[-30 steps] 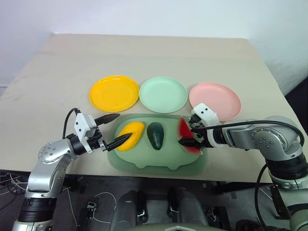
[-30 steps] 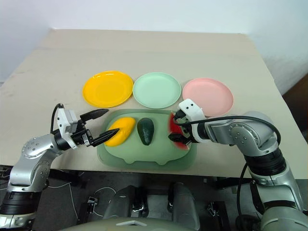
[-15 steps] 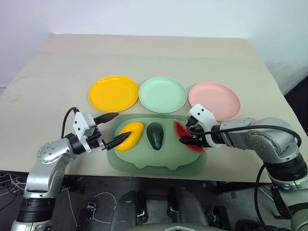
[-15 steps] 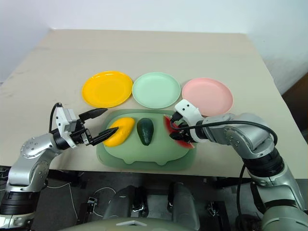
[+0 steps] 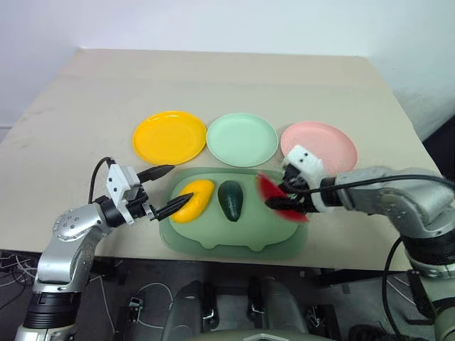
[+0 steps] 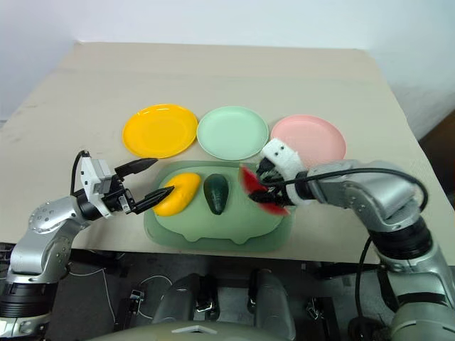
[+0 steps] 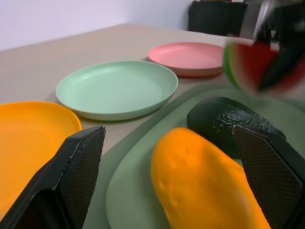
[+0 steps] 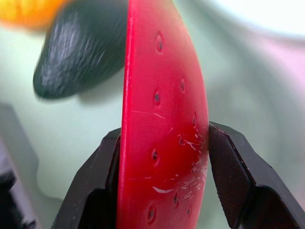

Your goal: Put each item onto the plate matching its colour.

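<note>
Right claw [image 5: 286, 202] clamped on the watermelon slice [image 5: 279, 199], one black finger [image 8: 95, 186] pressed to each flat red face, seen close in the right wrist view. Slice carried edge-up above the right part of the pale green mat [image 5: 234, 238], blurred, long axis slanting from up near the plates down toward the mat's right front corner; whether clear of the mat or touching, cannot tell. Left claw [image 5: 165, 190] spread wide at the mat's left edge, level and aimed toward the right, near finger tip [image 5: 178, 206] just at the mango [image 5: 192, 200], far finger [image 5: 158, 170] well apart from it over the tabletop [image 5: 213, 85]. Mango lying on the mat's left part, long axis diagonal, far end toward the green plate [image 5: 242, 139]. Avocado [image 5: 229, 199] just beside it at mid-mat, long axis running front to back. Beyond the mat, in a row: yellow plate [image 5: 169, 136], green plate, pink plate [image 5: 318, 145].
</note>
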Robot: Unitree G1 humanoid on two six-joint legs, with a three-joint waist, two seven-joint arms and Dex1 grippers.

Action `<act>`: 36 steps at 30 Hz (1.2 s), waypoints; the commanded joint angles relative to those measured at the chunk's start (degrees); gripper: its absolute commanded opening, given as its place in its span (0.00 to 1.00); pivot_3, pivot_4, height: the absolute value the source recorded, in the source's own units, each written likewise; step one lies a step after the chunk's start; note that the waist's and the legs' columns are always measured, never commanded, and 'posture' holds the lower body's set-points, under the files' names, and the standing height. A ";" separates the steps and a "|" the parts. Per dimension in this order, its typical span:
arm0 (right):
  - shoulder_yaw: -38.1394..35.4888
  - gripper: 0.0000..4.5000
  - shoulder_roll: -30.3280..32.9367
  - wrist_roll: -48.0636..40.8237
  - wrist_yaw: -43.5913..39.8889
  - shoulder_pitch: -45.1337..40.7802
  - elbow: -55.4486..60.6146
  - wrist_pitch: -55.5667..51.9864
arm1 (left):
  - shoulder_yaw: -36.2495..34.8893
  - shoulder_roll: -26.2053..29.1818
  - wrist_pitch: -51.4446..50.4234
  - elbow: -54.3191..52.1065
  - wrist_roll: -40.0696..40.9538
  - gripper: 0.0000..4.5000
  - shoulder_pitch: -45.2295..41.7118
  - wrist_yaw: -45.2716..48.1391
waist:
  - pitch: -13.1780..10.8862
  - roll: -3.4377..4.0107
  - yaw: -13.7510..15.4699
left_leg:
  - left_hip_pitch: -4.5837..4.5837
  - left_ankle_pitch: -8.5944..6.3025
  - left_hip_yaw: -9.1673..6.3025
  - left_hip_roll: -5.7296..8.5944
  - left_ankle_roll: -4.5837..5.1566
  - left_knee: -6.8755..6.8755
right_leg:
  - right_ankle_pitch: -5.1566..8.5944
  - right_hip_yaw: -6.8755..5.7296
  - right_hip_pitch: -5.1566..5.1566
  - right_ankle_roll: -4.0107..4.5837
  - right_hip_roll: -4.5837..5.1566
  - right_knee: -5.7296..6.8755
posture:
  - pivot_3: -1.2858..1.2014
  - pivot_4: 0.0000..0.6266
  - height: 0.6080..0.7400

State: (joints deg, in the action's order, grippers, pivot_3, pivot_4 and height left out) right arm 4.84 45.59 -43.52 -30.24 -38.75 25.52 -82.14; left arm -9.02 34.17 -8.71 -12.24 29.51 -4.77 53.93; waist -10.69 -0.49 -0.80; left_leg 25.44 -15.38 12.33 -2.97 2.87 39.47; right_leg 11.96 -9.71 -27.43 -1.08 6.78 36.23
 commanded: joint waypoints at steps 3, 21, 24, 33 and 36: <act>-4.80 0.49 1.59 4.50 0.07 -5.74 -9.93 3.94 | -1.87 0.56 -0.04 -2.04 1.15 1.00 0.20 -0.10 | 0.00 0.00 -0.15 | -0.01 0.00 0.00 -0.01 0.00 0.00 | 0.03 0.00 -0.01 0.04 -0.01 0.00 | 0.52 0.24 0.67; 7.28 0.49 -5.79 31.44 -6.17 -21.04 -62.50 33.16 | -2.77 0.82 -2.18 -5.41 1.37 1.00 1.15 -2.23 | -0.04 0.07 -0.49 | 0.03 0.10 0.14 -0.01 -0.14 -0.04 | -0.05 0.02 -0.16 -0.08 -0.02 0.21 | 0.52 0.24 0.67; 7.23 0.70 -6.22 33.42 -7.29 -21.39 -64.49 35.05 | -3.26 0.98 -2.20 -5.58 1.47 1.00 1.66 -2.18 | -0.04 0.07 -0.45 | 0.00 0.11 0.14 -0.02 -0.16 -0.04 | -0.05 0.02 -0.16 -0.09 -0.02 0.27 | 0.52 0.24 0.67; 4.12 1.00 -3.19 34.79 -9.81 -20.63 -57.20 32.34 | -3.34 1.01 -1.56 -4.47 1.50 1.00 1.82 -1.39 | -0.06 0.10 -0.42 | 0.01 0.12 0.13 -0.02 -0.17 -0.03 | -0.04 0.03 -0.21 -0.09 0.01 0.33 | 0.52 0.24 0.67; 2.87 1.00 -0.84 34.39 -10.67 -18.65 -50.14 29.79 | -3.24 1.06 -1.05 -3.32 1.44 1.00 1.43 -0.49 | -0.06 0.10 -0.27 | 0.01 0.12 0.13 -0.02 -0.17 -0.03 | -0.04 0.03 -0.23 -0.10 0.02 0.34 | 0.52 0.24 0.67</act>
State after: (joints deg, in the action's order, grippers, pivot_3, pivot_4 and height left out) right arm 10.04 42.88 -9.10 -40.30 -57.86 -29.53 -51.15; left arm -11.03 34.69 -10.76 -15.43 30.24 -3.01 52.77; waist -10.74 -0.39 -1.07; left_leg 25.46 -15.26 12.45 -2.99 2.69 39.44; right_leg 11.92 -9.68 -27.67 -1.17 6.80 36.57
